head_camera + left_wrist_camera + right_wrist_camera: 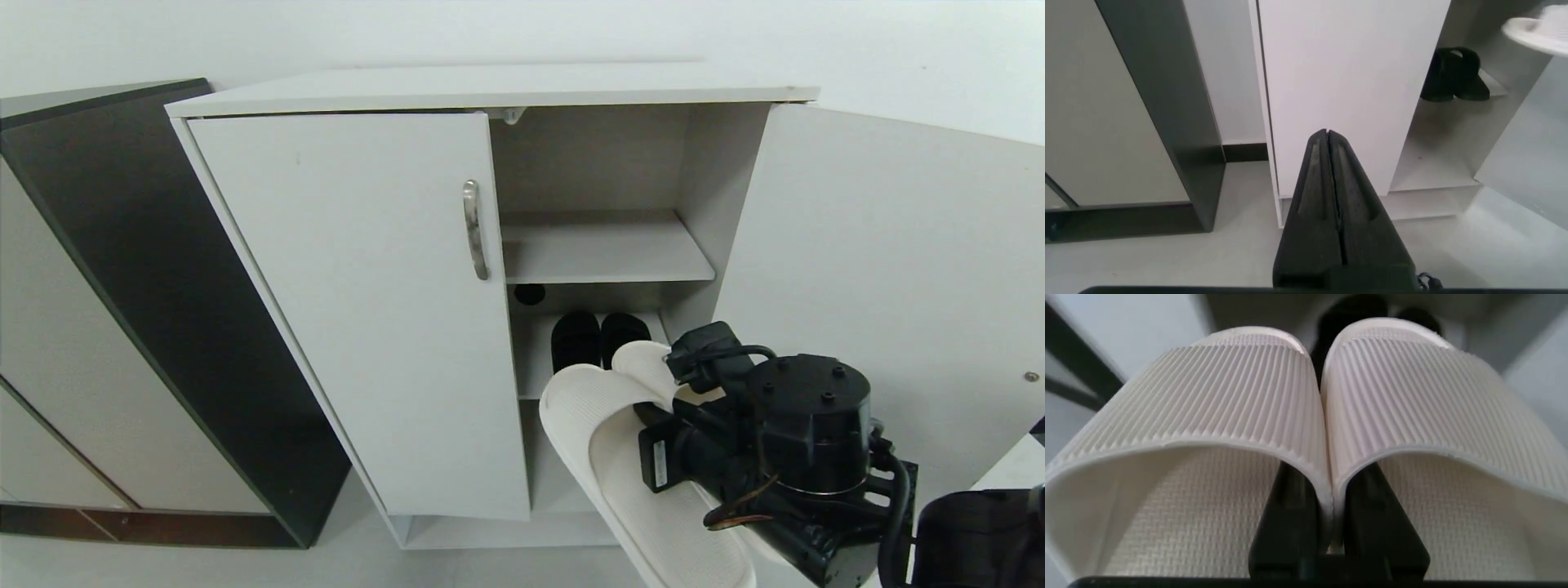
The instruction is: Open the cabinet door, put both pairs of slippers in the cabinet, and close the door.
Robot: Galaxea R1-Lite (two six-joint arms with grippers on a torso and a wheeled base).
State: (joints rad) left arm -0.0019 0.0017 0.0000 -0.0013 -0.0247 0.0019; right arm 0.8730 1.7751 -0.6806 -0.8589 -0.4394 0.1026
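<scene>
The white cabinet (490, 86) stands with its right door (882, 269) swung open and its left door (359, 302) shut. A pair of black slippers (598, 336) rests on the middle shelf inside, and shows too as the black slippers (1460, 73) in the left wrist view. My right gripper (653, 408) is shut on a pair of white slippers (620, 441), held side by side in front of the open compartment, toes toward the shelf. In the right wrist view the fingers (1290, 514) pinch the adjoining inner straps of the white slippers (1323, 433). My left gripper (1328, 143) is shut and holds nothing, low before the closed door.
A second cabinet with a dark side stands against the wall beside the cabinet's left side. The upper shelf (604, 249) holds nothing. Bare grey floor (1241, 261) lies in front of the cabinet.
</scene>
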